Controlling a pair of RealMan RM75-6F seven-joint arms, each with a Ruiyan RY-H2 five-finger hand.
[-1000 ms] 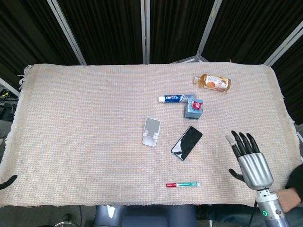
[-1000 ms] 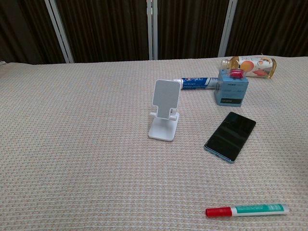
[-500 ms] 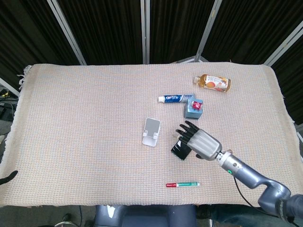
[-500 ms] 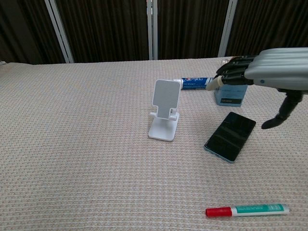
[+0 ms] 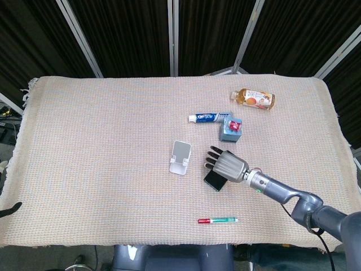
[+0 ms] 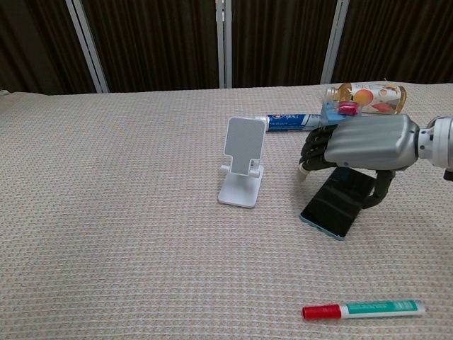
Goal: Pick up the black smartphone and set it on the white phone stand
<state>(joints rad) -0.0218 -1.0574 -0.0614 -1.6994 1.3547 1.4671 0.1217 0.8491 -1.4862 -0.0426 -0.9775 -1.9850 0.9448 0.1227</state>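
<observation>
The black smartphone (image 6: pixel 333 209) (image 5: pixel 215 179) lies flat on the woven cloth, right of the white phone stand (image 6: pixel 242 170) (image 5: pixel 180 157). My right hand (image 6: pixel 361 147) (image 5: pixel 225 164) is low over the phone's far end, palm down, its fingers curled down toward the stand side and the thumb reaching down at the phone's right edge. Whether the fingers touch the phone I cannot tell. The phone has not left the cloth. The stand is upright with nothing on it. My left hand (image 5: pixel 10 210) shows only as a dark tip at the table's left edge.
A red-capped marker (image 6: pixel 363 309) (image 5: pixel 217 220) lies near the front edge. Behind the phone sit a blue box (image 5: pixel 231 129), a toothpaste tube (image 6: pixel 287 122) (image 5: pixel 210 117) and a lying juice bottle (image 6: pixel 368 93) (image 5: pixel 252 99).
My right hand came in from the table's right front corner to above the phone, then dropped lower with fingers curling over its far end. The phone and stand have not moved.
</observation>
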